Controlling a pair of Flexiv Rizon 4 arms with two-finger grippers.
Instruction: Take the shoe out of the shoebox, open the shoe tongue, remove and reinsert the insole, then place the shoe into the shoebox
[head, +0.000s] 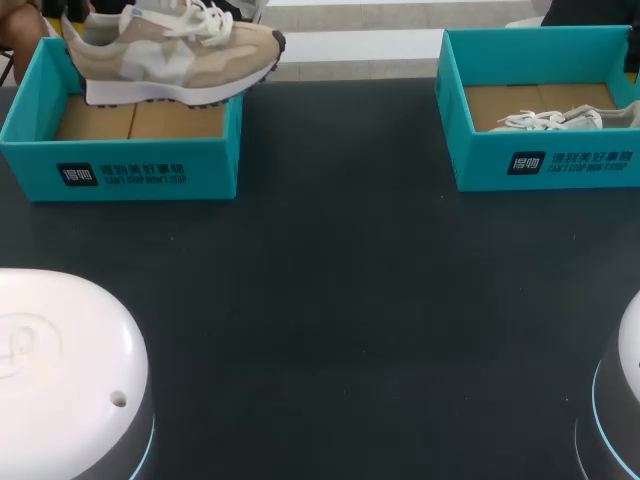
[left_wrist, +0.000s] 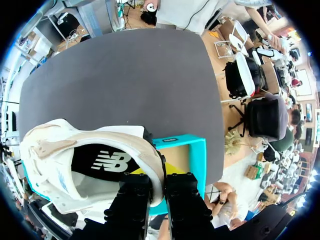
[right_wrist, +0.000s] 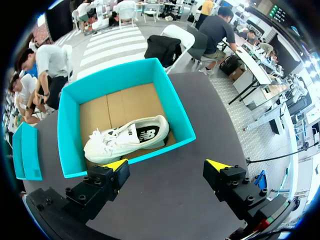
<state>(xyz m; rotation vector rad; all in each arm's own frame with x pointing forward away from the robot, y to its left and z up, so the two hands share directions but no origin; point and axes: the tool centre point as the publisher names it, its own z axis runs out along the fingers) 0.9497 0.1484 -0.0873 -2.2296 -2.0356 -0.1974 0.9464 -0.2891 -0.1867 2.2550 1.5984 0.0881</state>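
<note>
— Over the left shoebox: beige shoe held up, left fingers clamped on its heel collar.
— And right fingers?
— Apart, over the tabletop, just short of the right shoebox holding a white shoe.

Left gripper is clamped on heel collar of shoe; right gripper is held wide apart; arm bases are seen at lower frame corners.

Soft, even light comes from overhead, bright enough all round, leaving the dark table with a dull sheen and a faint shadow inside the left box beneath the shoe.
</note>
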